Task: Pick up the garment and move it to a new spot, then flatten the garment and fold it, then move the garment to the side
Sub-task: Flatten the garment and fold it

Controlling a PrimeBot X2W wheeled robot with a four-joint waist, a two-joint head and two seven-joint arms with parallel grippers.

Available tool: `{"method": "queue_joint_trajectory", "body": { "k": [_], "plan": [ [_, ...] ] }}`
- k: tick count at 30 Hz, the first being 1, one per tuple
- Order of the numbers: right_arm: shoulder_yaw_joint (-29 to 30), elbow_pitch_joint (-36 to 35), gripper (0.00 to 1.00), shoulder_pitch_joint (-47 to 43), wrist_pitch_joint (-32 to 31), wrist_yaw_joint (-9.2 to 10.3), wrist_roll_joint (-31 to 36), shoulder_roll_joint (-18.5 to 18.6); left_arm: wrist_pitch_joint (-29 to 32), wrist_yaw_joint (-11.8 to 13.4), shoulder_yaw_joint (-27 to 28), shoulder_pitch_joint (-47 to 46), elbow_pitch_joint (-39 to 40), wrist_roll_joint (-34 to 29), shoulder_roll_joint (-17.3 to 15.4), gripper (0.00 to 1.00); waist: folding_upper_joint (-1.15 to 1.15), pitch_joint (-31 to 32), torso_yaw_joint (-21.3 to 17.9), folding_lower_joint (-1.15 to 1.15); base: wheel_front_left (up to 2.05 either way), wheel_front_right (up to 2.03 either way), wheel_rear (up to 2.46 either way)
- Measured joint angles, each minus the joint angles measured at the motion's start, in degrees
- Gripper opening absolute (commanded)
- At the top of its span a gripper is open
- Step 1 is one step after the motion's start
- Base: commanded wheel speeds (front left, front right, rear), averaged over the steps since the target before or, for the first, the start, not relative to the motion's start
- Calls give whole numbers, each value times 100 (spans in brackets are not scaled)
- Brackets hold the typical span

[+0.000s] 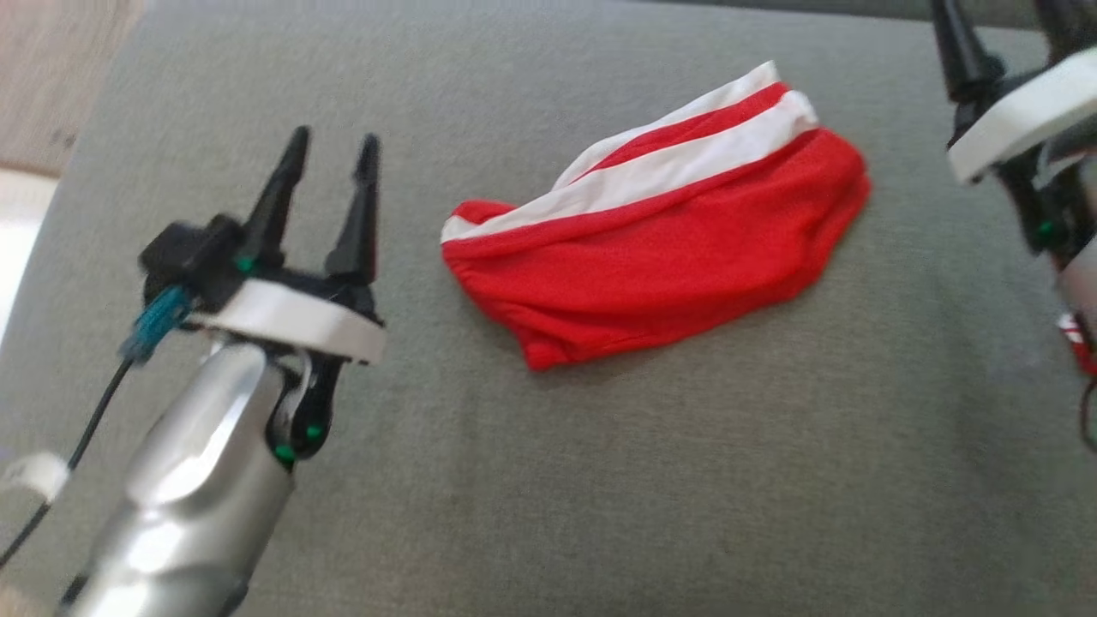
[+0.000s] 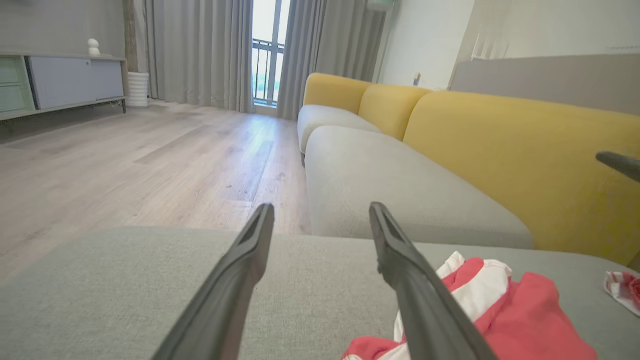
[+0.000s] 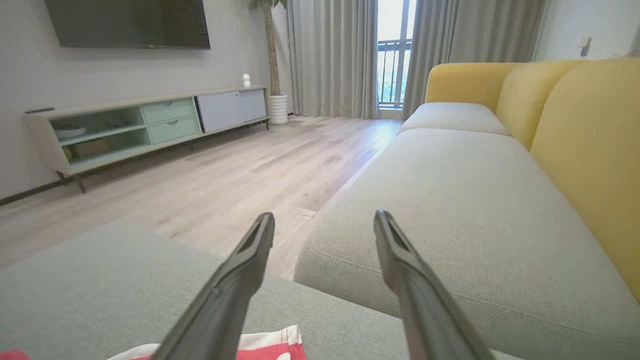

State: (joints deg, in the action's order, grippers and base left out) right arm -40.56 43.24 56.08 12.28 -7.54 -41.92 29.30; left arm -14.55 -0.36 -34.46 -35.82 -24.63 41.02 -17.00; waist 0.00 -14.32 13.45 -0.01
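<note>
Place of garment: lying loosely bunched near the middle of the grey cushion, between the two arms and touching neither; red cloth with a white band along its far edge.
State of left hand: fingers spread wide, nothing between them; hovering over the cushion just left of the garment, near it but apart.
State of right hand: spread wide and empty as well, off past the garment's right end, at the top right corner of the head view.
Likely feel: light, soft and limp; bound to sag and drape once lifted, with no stiffness to keep a shape; nothing breakable; thin knit probably clings a little to the coarse cushion weave rather than sliding.
Best hold: the white band, which looks like the firmest, thickest edge; one pinch near each end of it should let the rest hang open for flattening. A pinch in the red middle would likely gather several layers at once.
Risk: catching only the top layer, or dragging cushion fabric along with it.
Hidden: underside and the number of layers; no telling whether folded once or merely crumpled, nor which opening is which.
Cut off: right fingertips run out of the head view's top edge; much of the garment lies below both wrist views' edges.
Hard to make out: a small red-and-white scrap on the cushion by the yellow sofa back; kind unclear. Left arm blurred in the head view.
</note>
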Motion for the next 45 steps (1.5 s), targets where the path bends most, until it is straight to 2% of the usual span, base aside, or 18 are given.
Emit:
{"method": "queue_joint_trajectory", "body": {
  "k": [5, 10, 16, 21, 26, 34, 36, 40, 45],
  "plan": [
    [638, -172, 100, -664, 156, 0, 182, -368, -15, 98, 745, 780, 654, -304, 0, 100, 0, 320, -314, 0, 0, 0, 0],
    [1511, -388, 100, -1611, 194, 0, 614, -929, -15, 140, 1287, 1658, 1058, -573, 165, 100, 0, 627, -616, 0, 0, 0, 0],
    [2716, -982, 100, -3055, 205, 0, 1423, -1729, -15, 4, 1533, 2545, 1156, -951, 463, 100, 0, 944, -886, 0, 0, 0, 0],
    [3345, -1604, 100, -4121, 209, 0, 1857, -2392, -15, -125, 1835, 3001, 1178, -1161, 757, 100, 0, 1102, -1032, 0, 0, 0, 0],
    [3609, -2061, 100, -4636, 131, 0, 2105, -2536, -14, -301, 2184, 3195, 1176, -1361, 984, 100, 0, 1136, -1070, 1, 0, 0, 0],
    [3807, -2568, 100, -4648, -261, 0, 2251, -2592, -15, -525, 2340, 3136, 1106, -1638, 1116, 100, 0, 1004, -941, 1, 0, 0, 0],
    [3806, -2586, 100, -4621, -431, 0, 1976, -2595, -15, -556, 2339, 3088, 1071, -1686, 1161, 100, 0, 934, -884, 2, 0, 0, 0],
    [3831, -2555, 100, -4436, -710, 0, 1855, -2607, -14, -620, 2314, 2973, 985, -1689, 1234, 100, 0, 733, -750, 2, 0, 0, 0],
    [3979, -2171, 100, -3833, -1158, 0, 1734, -2609, -14, -631, 2279, 2728, 876, -1730, 1290, 100, 0, 460, -493, 2, 0, 0, 0]
  ]
}}
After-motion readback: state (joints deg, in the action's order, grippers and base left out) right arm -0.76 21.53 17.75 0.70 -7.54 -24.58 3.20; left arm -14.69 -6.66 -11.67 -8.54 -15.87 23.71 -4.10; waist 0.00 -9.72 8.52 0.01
